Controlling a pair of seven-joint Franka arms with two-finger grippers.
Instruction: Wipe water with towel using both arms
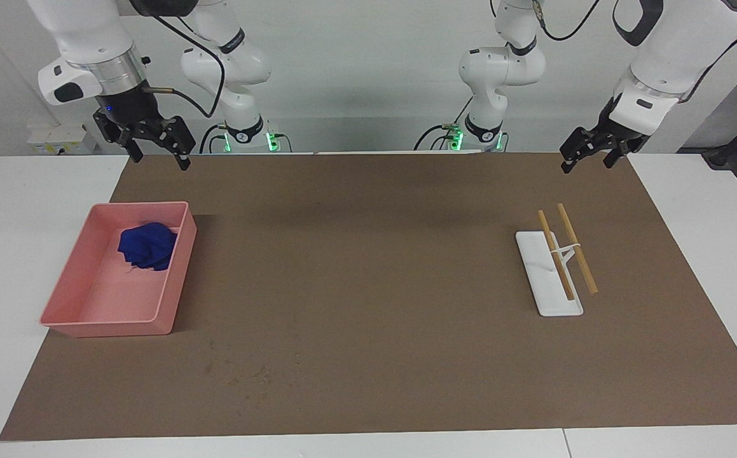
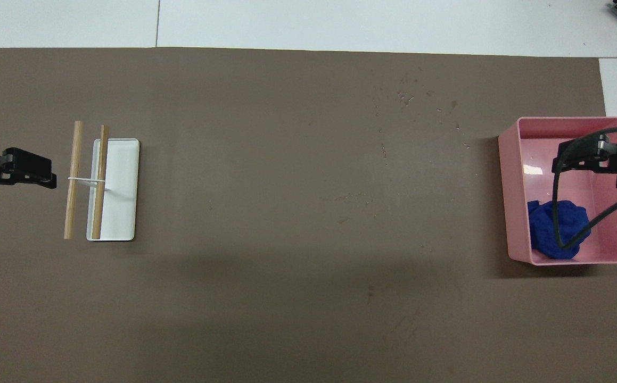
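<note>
Facing view: the towel (image 1: 147, 247), a wrinkled, bunched deep-blue cloth, lies in the smooth rectangular pink tray (image 1: 63, 305), at its end nearer the robots. The right gripper (image 1: 156, 151) hangs high above the brown mat (image 1: 368, 356), fingers apart, empty. The left gripper (image 1: 585, 154) hangs raised at the left arm's end, jaws parted, empty. Two wooden sticks (image 1: 566, 251) are held by a white bracket above a flat white plate (image 1: 533, 267), running along its length. No legible writing.

Overhead view: the towel (image 2: 542, 236) sits in the tray (image 2: 510, 202). The right gripper (image 2: 580, 159) is over the tray.
</note>
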